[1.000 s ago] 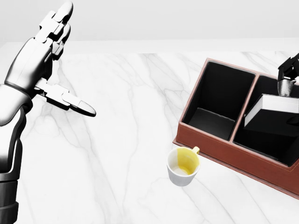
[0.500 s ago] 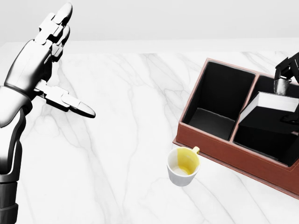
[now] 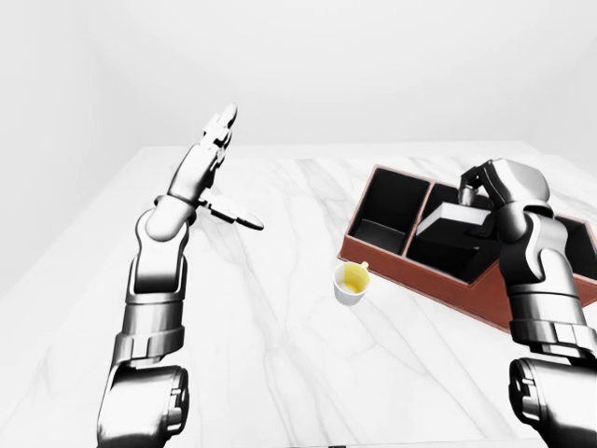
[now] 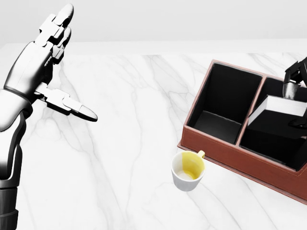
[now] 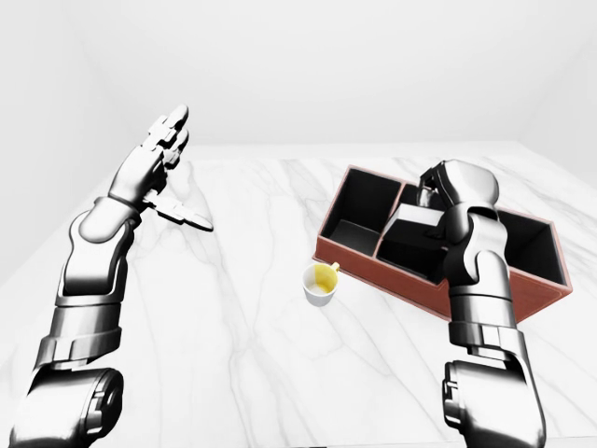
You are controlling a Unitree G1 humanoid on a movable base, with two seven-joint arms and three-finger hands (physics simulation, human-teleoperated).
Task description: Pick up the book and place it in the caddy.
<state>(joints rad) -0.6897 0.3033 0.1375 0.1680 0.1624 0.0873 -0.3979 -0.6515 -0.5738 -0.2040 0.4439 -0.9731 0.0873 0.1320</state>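
Two hands up. Right hand point(image 4: 293, 76) fingers closed on book point(image 4: 280, 115), tilted, low end inside caddy point(image 4: 225, 152) middle slot, near table's right edge. Left hand point(image 4: 48, 57) open, empty. Best: lower book slowly, keep off divider, then let go. Cup point(image 4: 188, 171) beside caddy.

A brown leather rectangular caddy point(image 5: 522, 294) sat on the white marble table point(image 5: 242, 345); the black white-edged book point(image 5: 417, 226) tilted in its middle compartment, the small yellow-lined white cup point(image 5: 320, 284) just left.
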